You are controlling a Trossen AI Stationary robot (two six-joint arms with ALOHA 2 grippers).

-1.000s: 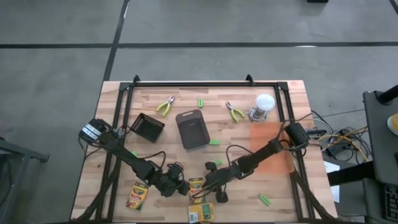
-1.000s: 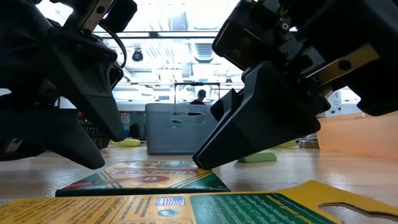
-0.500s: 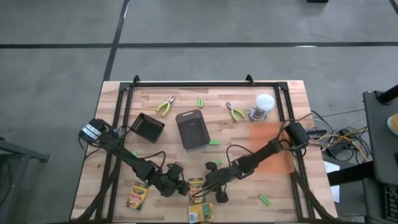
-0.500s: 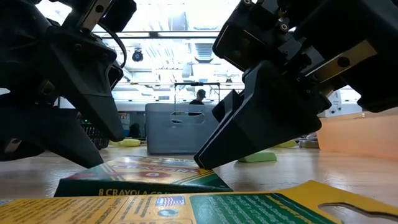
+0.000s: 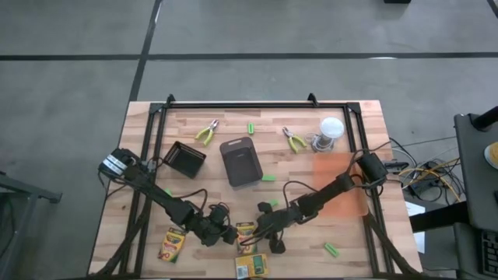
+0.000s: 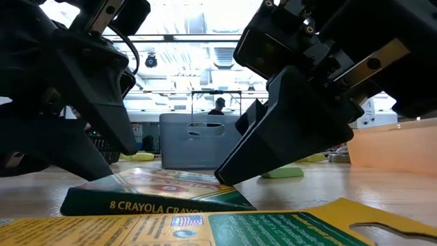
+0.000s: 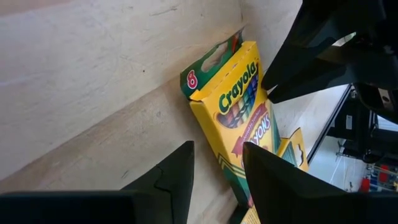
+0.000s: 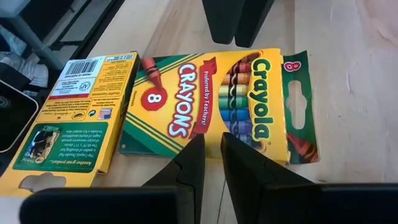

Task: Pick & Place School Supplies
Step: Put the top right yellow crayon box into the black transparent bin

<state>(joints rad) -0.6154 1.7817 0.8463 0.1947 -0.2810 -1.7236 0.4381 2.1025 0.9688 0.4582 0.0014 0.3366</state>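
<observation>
My left gripper (image 7: 214, 171) sits low at the table's near edge, fingers partly apart, one tip at the long edge of the crayon box (image 8: 214, 106), which looks tipped up on that side. My right gripper (image 8: 211, 163) faces it from the other side, fingers nearly shut, tips on or just over the box; I hold nothing. The box is light, thin card, slick-faced and easy to crush or skid, so I judge the long edges the place to pinch. A second box (image 8: 71, 118) lies just beside it. The wooden table (image 5: 350, 132) is smooth. Beyond, a grey tray (image 5: 240, 161) and a bright room.
</observation>
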